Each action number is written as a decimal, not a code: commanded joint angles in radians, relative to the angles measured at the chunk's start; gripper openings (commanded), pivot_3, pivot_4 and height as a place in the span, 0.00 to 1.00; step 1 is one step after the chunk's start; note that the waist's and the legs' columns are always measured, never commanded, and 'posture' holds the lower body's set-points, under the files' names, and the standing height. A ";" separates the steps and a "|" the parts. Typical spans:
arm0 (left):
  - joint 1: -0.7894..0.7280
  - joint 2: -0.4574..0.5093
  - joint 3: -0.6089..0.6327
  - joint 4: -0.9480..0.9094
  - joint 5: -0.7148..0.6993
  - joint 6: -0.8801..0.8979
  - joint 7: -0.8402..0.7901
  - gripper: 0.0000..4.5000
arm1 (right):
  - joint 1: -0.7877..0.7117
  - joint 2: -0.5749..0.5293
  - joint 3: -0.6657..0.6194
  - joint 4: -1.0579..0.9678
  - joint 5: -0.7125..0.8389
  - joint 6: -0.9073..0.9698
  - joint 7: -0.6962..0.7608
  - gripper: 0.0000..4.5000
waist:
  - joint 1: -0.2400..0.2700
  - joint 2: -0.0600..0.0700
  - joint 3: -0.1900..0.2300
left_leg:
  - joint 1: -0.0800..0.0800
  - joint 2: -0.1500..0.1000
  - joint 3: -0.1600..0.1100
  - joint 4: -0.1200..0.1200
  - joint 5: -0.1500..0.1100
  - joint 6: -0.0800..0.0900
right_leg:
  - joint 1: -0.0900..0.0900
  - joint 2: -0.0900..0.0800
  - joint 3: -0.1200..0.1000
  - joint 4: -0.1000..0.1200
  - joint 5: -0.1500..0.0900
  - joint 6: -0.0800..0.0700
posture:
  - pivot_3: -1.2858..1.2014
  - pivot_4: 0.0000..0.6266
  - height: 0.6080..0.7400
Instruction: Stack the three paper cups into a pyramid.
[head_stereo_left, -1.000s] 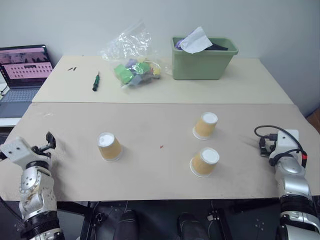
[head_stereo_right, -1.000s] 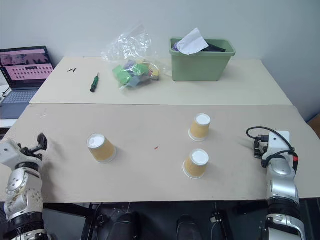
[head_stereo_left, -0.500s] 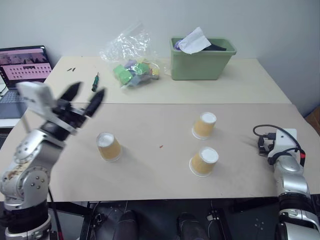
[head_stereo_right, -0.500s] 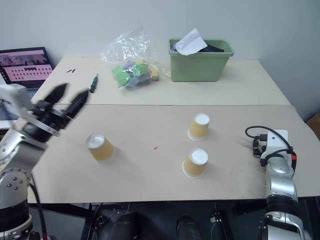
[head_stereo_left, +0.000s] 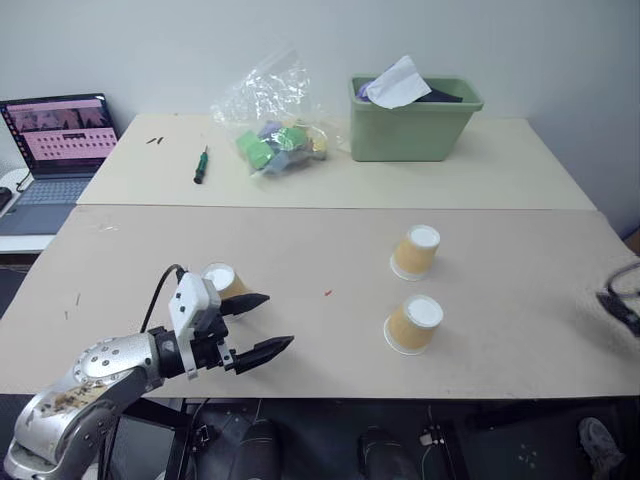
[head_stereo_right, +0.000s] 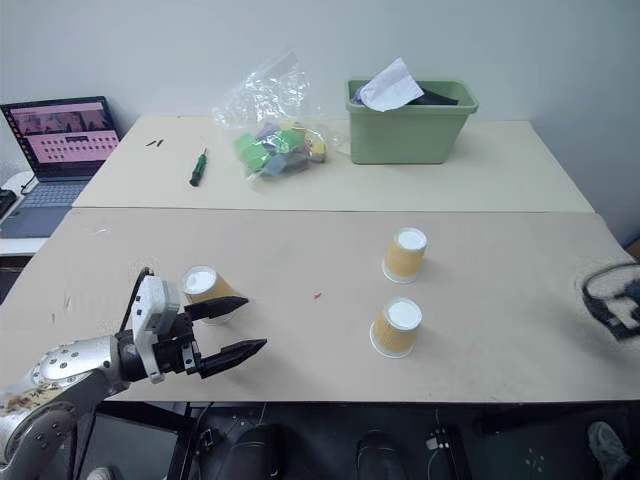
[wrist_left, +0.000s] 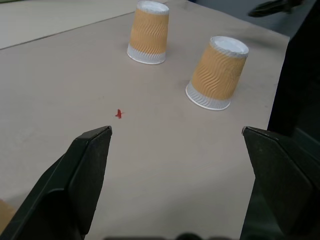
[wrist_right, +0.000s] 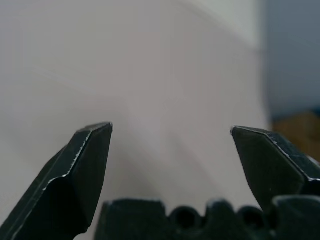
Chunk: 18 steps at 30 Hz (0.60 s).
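Left end effector (head_stereo_left: 262, 325) hovers wide apart and empty near the worktop's (head_stereo_left: 330, 250) front-left edge, one finger just beside an upside-down paper cup (head_stereo_left: 226, 283). Right end effector (wrist_right: 170, 131) is also spread wide, holding nothing. Two more upside-down cups (head_stereo_left: 414, 251) (head_stereo_left: 414, 324) stand apart toward the front-right, unstacked.

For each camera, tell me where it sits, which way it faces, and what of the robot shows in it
Left eye, right eye: on the head, looking forward and down over the table; the left gripper is open beside the left cup.
Left wrist: on the left arm, looking along its black fingers at the far right cup and near right cup.
Right wrist: on the right arm; the right gripper is open over bare table.
Shared: both right cups show in eye and left wrist views.
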 joint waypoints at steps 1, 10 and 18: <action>-0.020 -0.009 -0.015 -0.005 0.022 -0.029 -0.026 0.99 | 0.064 -0.020 -0.057 -0.252 0.144 0.141 0.168 1.00 | -0.014 -0.002 0.000 | 0.002 0.000 0.000 0.000 -0.001 0.000 | 0.002 0.000 0.000 0.000 0.000 0.000 | 0.52 0.24 0.64; -0.013 -0.027 -0.022 0.033 0.086 -0.042 -0.038 0.99 | -0.025 0.053 0.150 -0.668 0.241 0.308 0.052 1.00 | -0.028 -0.011 0.005 | 0.002 -0.001 -0.003 0.006 -0.005 -0.007 | 0.001 0.000 -0.001 -0.001 0.000 0.000 | 0.52 0.24 0.64; 0.000 -0.038 -0.012 0.025 0.099 -0.048 -0.039 0.99 | -0.173 0.103 0.295 -0.678 0.212 0.333 -0.039 1.00 | -0.004 -0.014 0.007 | -0.004 -0.001 -0.003 0.005 -0.005 -0.001 | -0.001 0.000 -0.001 -0.005 0.000 -0.003 | 0.52 0.24 0.64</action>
